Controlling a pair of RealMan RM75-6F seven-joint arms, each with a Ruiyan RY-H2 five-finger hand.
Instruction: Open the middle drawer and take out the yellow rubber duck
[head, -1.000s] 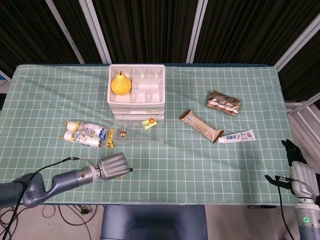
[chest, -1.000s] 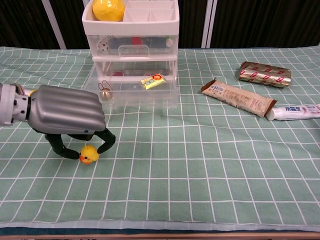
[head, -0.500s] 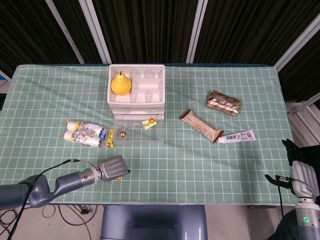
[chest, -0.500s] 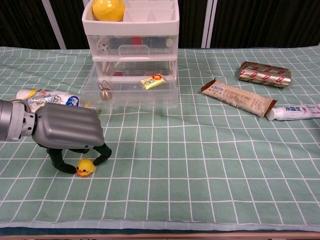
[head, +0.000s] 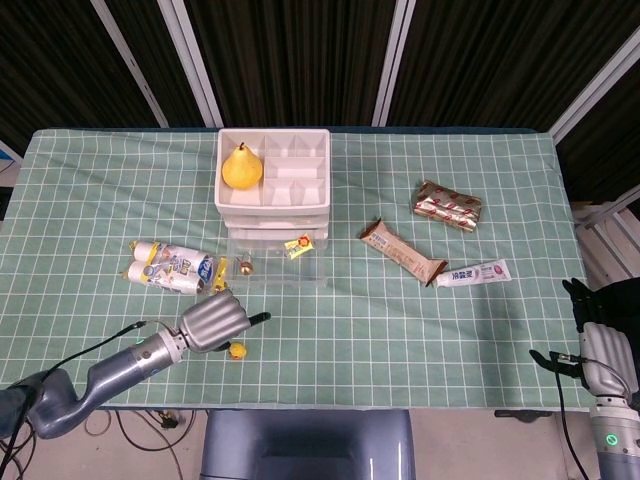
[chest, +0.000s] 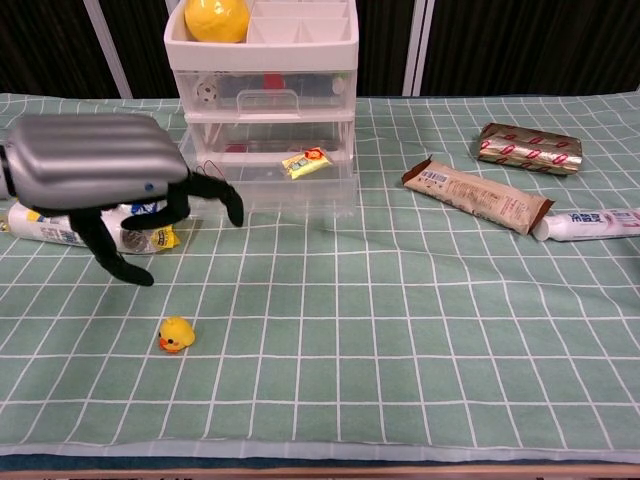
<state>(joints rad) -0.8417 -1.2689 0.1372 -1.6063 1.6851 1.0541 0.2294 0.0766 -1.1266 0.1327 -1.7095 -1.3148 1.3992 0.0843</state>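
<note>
Left robot hand (chest: 95, 175) hovers empty at left of frame, fingers spread downward, clear above the yellow rubber duck (chest: 176, 334) on the surface (chest: 420, 300); right robot hand's (head: 598, 345) state I cannot tell

Yellow duck (chest: 176, 334) with an orange beak on a green, white-gridded tablecloth (chest: 400, 330).
</note>
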